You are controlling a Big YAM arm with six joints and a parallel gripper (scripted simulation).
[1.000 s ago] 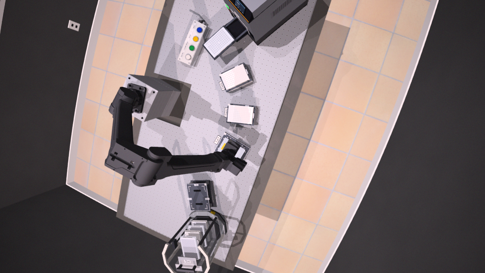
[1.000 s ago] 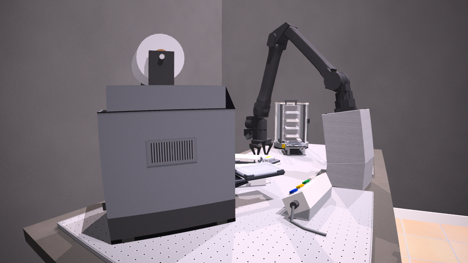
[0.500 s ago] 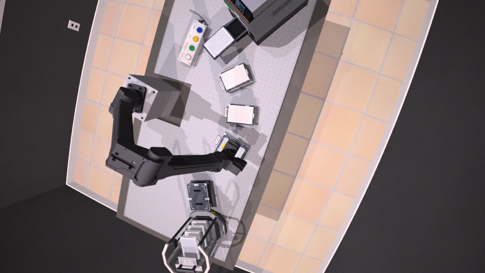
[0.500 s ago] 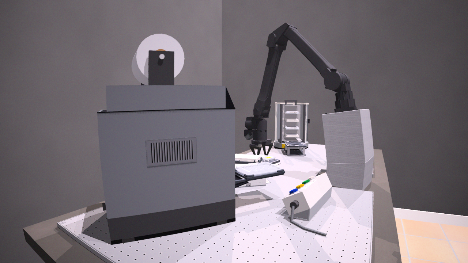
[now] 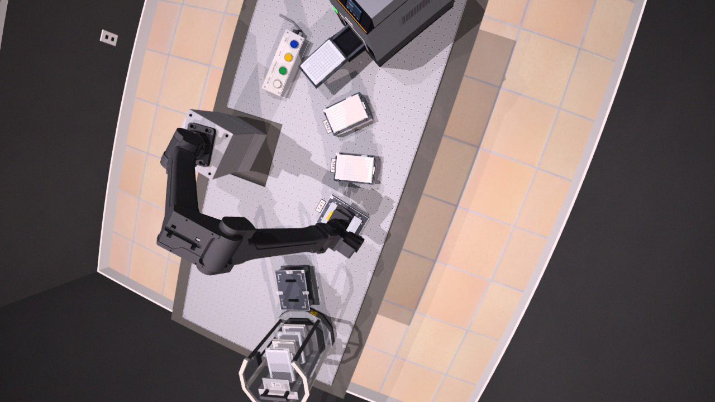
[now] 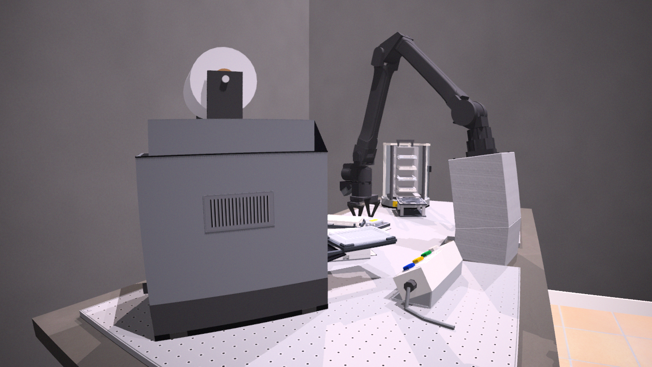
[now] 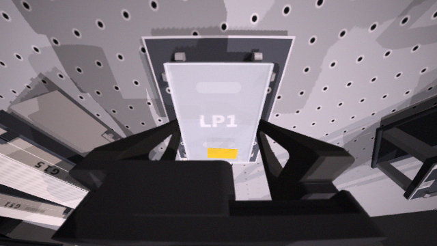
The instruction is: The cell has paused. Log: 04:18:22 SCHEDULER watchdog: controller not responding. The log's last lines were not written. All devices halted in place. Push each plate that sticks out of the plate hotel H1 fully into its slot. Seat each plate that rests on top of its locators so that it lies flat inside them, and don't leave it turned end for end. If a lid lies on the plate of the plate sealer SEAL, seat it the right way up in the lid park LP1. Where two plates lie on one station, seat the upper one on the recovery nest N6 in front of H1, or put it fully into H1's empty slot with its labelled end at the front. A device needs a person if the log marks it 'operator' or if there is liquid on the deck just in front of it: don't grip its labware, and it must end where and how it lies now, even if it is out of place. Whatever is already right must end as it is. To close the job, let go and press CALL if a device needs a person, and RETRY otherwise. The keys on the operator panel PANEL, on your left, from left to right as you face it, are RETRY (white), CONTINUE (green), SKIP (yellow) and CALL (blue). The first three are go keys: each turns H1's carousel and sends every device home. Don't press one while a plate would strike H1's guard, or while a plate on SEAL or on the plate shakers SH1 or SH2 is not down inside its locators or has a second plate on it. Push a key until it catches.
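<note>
My gripper [image 7: 218,123] [image 6: 364,215] is shut on the lid's long sides. The clear lid [image 7: 218,102] [image 5: 354,224] has a yellow mark at its near end. I hold it just above the lid park LP1 [image 7: 153,48], whose far locators show beyond the lid. A plate [image 5: 324,62] lies on the sealer's tray, no lid seen on it. White plates [image 5: 346,114] [image 5: 353,168] lie on SH2 and SH1; their exact seating is unclear. The recovery nest N6 [image 5: 293,291] [image 7: 423,184] is empty. The hotel H1 [image 6: 385,173] holds several plates.
The panel PANEL [image 5: 273,62] [image 6: 437,273] lies beside the sealer SEAL [image 5: 395,42] [image 6: 237,255]. The arm's pedestal [image 5: 234,149] [image 6: 485,201] stands at the deck's robot side. A plate labelled G15 [image 7: 54,175] lies close to my left finger's side in the wrist view.
</note>
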